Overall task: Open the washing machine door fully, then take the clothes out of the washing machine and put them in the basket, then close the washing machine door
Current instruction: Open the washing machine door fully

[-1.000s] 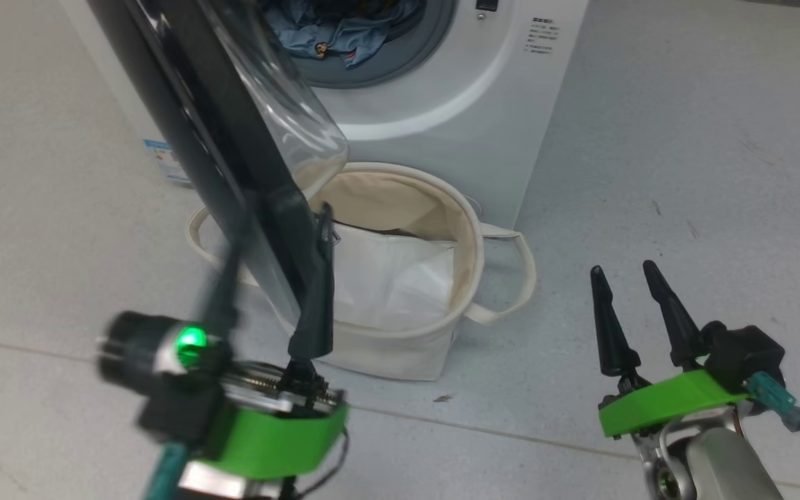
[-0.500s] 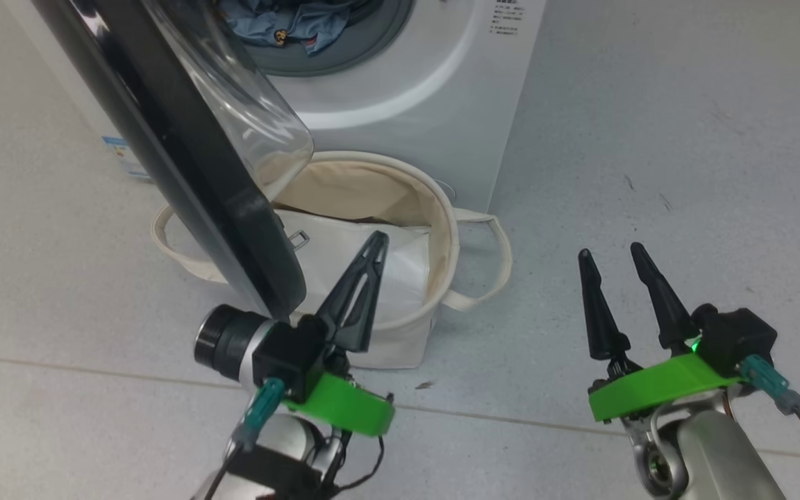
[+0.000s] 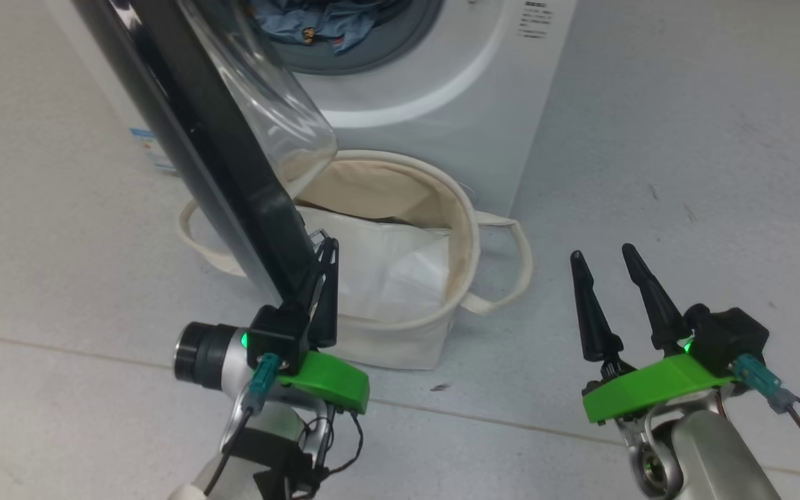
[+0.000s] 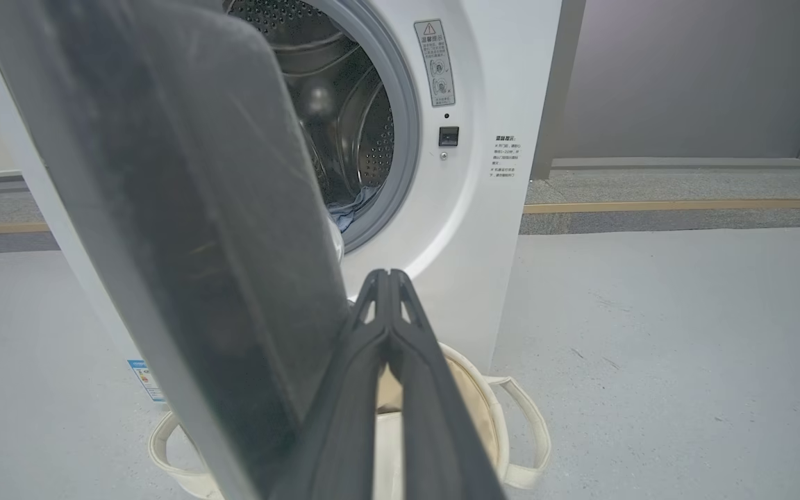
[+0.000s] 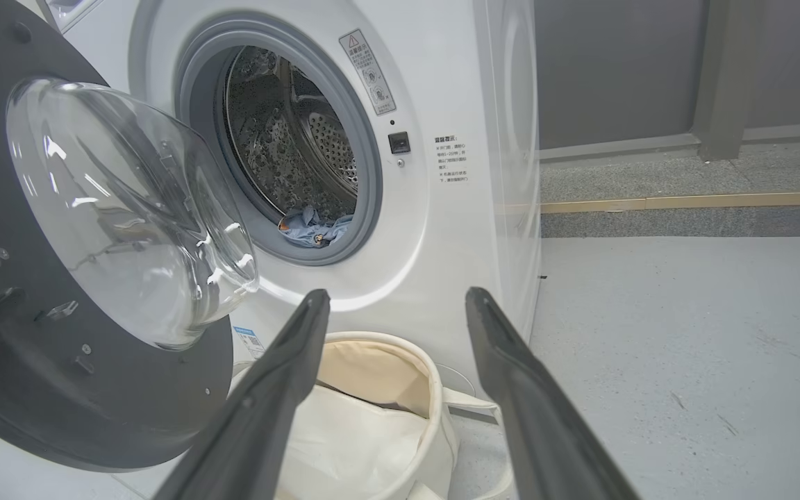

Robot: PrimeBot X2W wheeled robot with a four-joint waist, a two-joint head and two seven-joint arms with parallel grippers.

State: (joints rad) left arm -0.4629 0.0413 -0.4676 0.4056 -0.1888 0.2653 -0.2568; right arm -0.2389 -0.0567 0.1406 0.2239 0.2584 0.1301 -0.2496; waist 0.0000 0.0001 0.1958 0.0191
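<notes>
The washing machine door (image 3: 226, 160), black-rimmed with a clear glass bowl (image 3: 282, 125), stands swung out at an angle from the white washing machine (image 3: 442, 104). My left gripper (image 3: 330, 244) is shut with nothing between its fingers, which lie along the door's lower edge on its inner side. The left wrist view has the shut fingers (image 4: 387, 274) right of the door (image 4: 185, 229). Blue clothes (image 3: 330, 24) lie in the drum mouth, clothes (image 5: 313, 226) at its lip. The cream basket (image 3: 400, 347) sits below. My right gripper (image 3: 601, 251) is open over the floor, clear of everything.
A plain white sheet (image 3: 386, 271) lies inside the basket. The door overhangs the basket's left rim. Pale grey floor (image 3: 685, 139) spreads to the right of the machine. A grey wall and a raised kerb (image 5: 685, 201) run behind it.
A second ago my left gripper stood open around the door's lower edge. It has shut, come off the rim and now lies beside it. The head view shifted; the right gripper stayed open.
</notes>
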